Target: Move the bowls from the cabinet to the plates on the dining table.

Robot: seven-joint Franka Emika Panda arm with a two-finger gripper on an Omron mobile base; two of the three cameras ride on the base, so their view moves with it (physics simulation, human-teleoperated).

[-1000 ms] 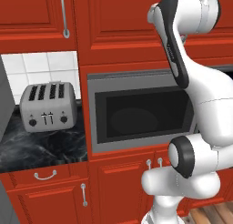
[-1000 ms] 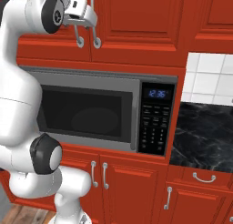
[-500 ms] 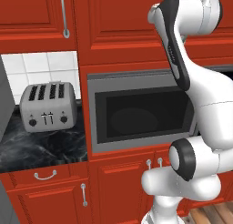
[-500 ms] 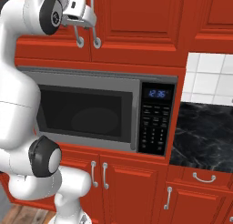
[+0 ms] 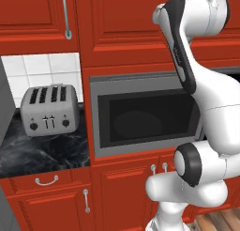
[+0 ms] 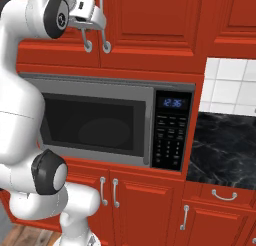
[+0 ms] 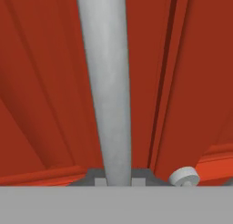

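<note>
Right base view: the red cabinet (image 6: 150, 25) hangs closed above a built-in microwave (image 6: 107, 122), black marble counter (image 6: 220, 145) at right. Up at the door, the gripper (image 6: 95, 21) is clamped on a silver handle (image 7: 107, 82). A toaster (image 5: 49, 110) sits left.

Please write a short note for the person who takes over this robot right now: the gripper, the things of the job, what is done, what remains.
Gripper: shut on the cabinet handle, a silver bar that runs between the finger tips in the hand view. From the right base view the hand is up at the two handles above the microwave.
Cabinet: doors closed, so the bowls inside cannot be seen.
Done: handle reached and gripped.
Left: pull the door open, take out each bowl, carry them to the plates on the dining table.
</note>
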